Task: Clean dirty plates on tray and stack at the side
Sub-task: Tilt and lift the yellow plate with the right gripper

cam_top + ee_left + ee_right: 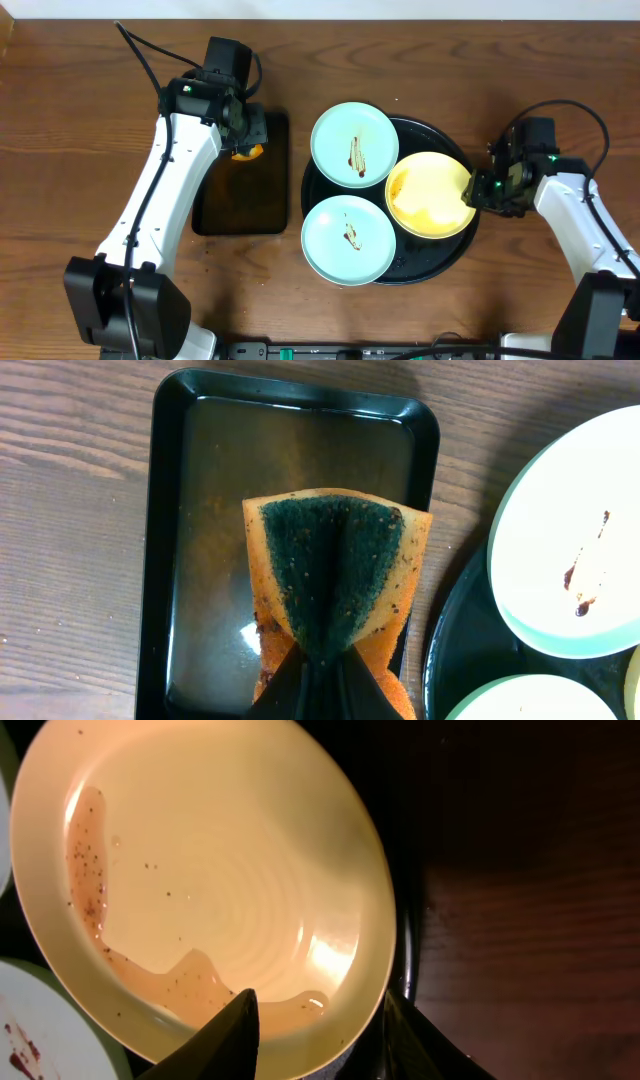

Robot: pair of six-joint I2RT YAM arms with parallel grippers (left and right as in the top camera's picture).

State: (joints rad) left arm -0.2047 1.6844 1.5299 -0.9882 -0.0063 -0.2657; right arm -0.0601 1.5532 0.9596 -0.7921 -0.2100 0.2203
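The round black tray [455, 250] holds three plates. Two pale blue-white plates [354, 144] [349, 240] carry brown sauce streaks. The pale yellow plate [430, 195] lies at the right, and the right wrist view [220, 870] shows thin brownish liquid with specks pooled along its edge. My right gripper [475, 190] [320, 1020] is part open at the yellow plate's right rim, one finger inside and one outside. My left gripper [245, 135] [320, 670] is shut on an orange sponge with a green scouring face [335, 570], held over the small rectangular tray [200, 490].
The dark rectangular tray [240, 190] holds a film of water and sits just left of the round tray [460, 650]. Bare wooden table [530, 920] lies to the right of the round tray. Cables hang near both arms.
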